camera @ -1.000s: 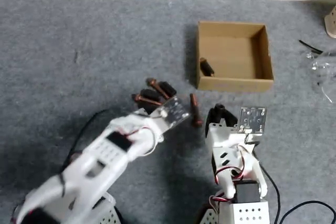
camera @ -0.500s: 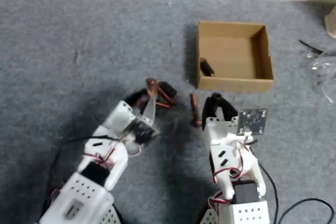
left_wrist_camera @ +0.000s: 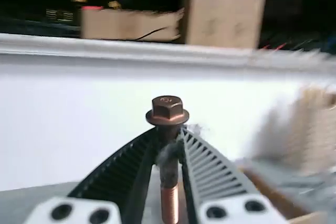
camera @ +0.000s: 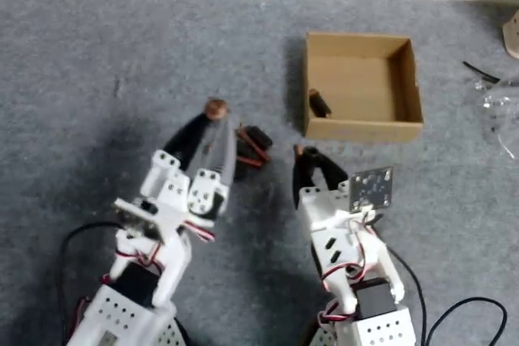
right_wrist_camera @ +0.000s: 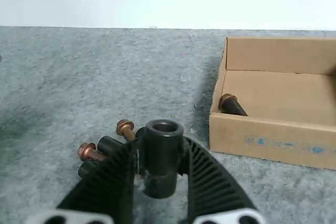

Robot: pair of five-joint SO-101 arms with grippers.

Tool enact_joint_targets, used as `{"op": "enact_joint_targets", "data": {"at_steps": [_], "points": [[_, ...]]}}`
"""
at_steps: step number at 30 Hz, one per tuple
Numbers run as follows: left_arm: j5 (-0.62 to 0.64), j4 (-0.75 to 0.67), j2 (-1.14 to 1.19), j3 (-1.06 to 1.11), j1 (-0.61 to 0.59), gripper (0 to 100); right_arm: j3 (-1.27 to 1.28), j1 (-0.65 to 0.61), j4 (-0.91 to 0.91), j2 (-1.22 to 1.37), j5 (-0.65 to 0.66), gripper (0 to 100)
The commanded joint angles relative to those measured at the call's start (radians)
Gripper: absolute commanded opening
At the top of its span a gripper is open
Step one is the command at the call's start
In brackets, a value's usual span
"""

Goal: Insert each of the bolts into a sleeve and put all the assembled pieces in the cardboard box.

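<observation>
At 9 o'clock of the right gripper (camera: 312,166), the left gripper (camera: 212,121) clamps a bolt (camera: 215,108), head outward. The right gripper grasps a sleeve (right_wrist_camera: 160,153), bore exposed, with the cardboard box (camera: 361,130) at its 1 o'clock. Step in hand: insertion. Next, probably: align shank with bore.

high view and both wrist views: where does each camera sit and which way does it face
High view: fixed overhead, looking down at the grey carpeted table; both white arms show.
Left wrist view: on the left wrist, facing a white wall; left hand clamps a copper hex-head bolt.
Right wrist view: on the right wrist, facing across the table; right hand grips a black cylindrical sleeve.
Shared: high and right wrist views both show the brown cardboard box.
</observation>
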Motion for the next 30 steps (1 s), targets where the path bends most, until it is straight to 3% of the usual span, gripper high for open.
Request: {"op": "enact_joint_targets", "data": {"at_steps": [1, 5, 9, 12, 18, 23, 30], "points": [[0.061, 0.002, -0.116, 0.024, 0.093, 1, 0.119, -0.018, -0.031, -0.013, 0.006, 0.5], [0.066, 0.103, -0.182, 0.021, 0.091, 1, 0.119, -0.064, -0.013, -0.013, 0.032, 0.5], [0.068, 0.198, -0.209, 0.019, 0.11, 1, 0.12, -0.107, -0.021, -0.016, 0.232, 0.5], [0.068, 0.226, -0.213, 0.019, 0.142, 1, 0.12, -0.147, -0.051, -0.016, 0.308, 0.5], [0.068, 0.226, -0.216, 0.019, 0.251, 1, 0.12, -0.156, -0.097, -0.016, 0.351, 0.5], [0.071, 0.23, -0.216, 0.019, 0.254, 1, 0.12, -0.177, -0.097, -0.016, 0.351, 0.5], [0.344, 0.232, -0.213, 0.019, 0.097, 1, 0.12, -0.234, -0.097, -0.018, 0.351, 0.5]]}}
